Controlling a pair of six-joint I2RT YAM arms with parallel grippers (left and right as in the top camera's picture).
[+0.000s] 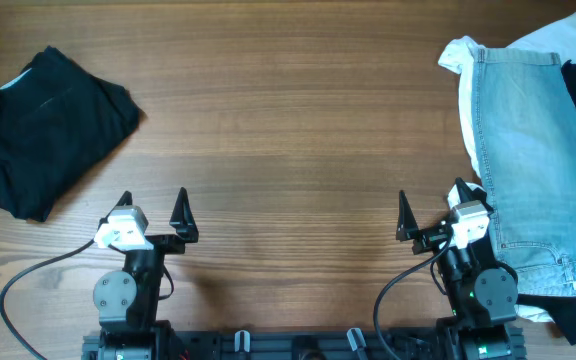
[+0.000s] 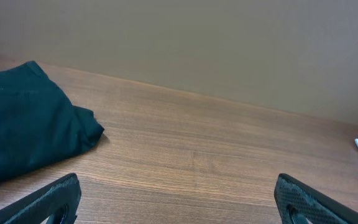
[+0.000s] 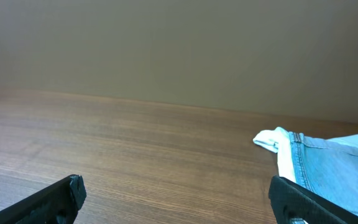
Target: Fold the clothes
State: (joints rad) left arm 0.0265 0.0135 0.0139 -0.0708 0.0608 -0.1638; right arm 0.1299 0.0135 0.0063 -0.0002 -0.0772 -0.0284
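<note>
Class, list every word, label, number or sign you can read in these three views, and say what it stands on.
No text can be read in any view.
Pale patch on the denim jeans: too small to read.
Pale strip at the neck of the black shirt: too small to read.

No legible text, label, brand, number or sign anywhere in these three views.

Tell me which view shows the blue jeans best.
The overhead view: the jeans lie mostly in sight, over white cloth. The right wrist view shows only one corner; the left wrist view shows none.
</note>
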